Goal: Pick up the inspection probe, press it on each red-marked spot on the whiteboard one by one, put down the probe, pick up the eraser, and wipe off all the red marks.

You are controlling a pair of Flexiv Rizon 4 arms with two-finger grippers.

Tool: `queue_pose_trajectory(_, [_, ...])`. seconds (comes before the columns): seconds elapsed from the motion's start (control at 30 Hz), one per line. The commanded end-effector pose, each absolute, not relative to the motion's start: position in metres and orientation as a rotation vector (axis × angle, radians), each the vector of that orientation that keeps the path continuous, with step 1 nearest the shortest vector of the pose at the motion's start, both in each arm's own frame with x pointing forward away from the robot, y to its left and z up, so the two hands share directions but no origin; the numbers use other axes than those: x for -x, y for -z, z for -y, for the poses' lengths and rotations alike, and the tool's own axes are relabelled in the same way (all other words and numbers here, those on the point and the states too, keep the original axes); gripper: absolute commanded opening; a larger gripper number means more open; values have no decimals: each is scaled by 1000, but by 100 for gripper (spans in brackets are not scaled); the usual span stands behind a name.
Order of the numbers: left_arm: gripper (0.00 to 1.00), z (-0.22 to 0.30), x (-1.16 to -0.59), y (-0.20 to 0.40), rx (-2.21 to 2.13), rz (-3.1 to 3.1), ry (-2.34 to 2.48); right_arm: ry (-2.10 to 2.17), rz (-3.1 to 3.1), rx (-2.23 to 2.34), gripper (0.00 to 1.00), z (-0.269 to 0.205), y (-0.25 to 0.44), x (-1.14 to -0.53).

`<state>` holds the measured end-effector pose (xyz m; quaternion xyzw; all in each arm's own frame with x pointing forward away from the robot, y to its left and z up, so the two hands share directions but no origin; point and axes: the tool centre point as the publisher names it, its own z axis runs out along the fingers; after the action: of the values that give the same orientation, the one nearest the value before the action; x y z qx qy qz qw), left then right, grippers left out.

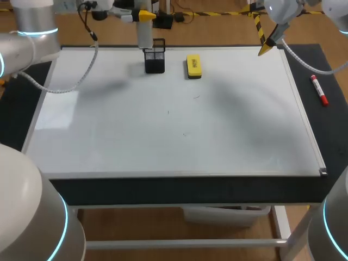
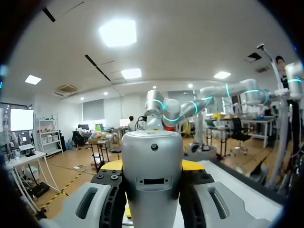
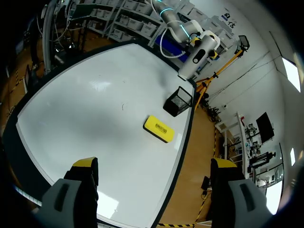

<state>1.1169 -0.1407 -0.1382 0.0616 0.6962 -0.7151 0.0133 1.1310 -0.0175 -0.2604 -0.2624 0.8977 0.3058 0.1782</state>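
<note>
**A:** What lies under the arms?

**B:** A worktop [image 1: 163,190] with a matte black covering. Flat on it is a glossy whiteboard [image 1: 109,136] in a thin, pale metal frame. A few tiny dark strokes [image 1: 196,98] sit near its middle.

**A:** And starting from the left?

**B:** At the far edge, the left tool [image 1: 145,16] is pinching the inspection probe [image 1: 144,35], a smooth silver cylinder hanging upright. Its lower end is just over a black wire-mesh holder [image 1: 155,61], which is square and open-topped. I cannot tell whether they touch.

**A:** Then?

**B:** Near the holder lies the eraser [image 1: 193,66], a rounded yellow block, flat on the board. Further right, the right tool [image 3: 155,166] hovers over the board's far corner with its fingers spread wide. A slim red marker [image 1: 319,89] with a white end lies on the black covering, just off the board.
</note>
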Motion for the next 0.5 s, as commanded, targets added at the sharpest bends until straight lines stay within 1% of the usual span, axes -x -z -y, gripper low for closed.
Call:
queue_pose_trajectory(0.03, [0,150,-1132,142,-307,-2213,2280,-861,-2542,745,100,18,260,-1131])
queue_pose_trajectory(0.5, [0,159,-1149,155,-306,-2194,2309,-861,-2542,745,100,18,260,-1131])
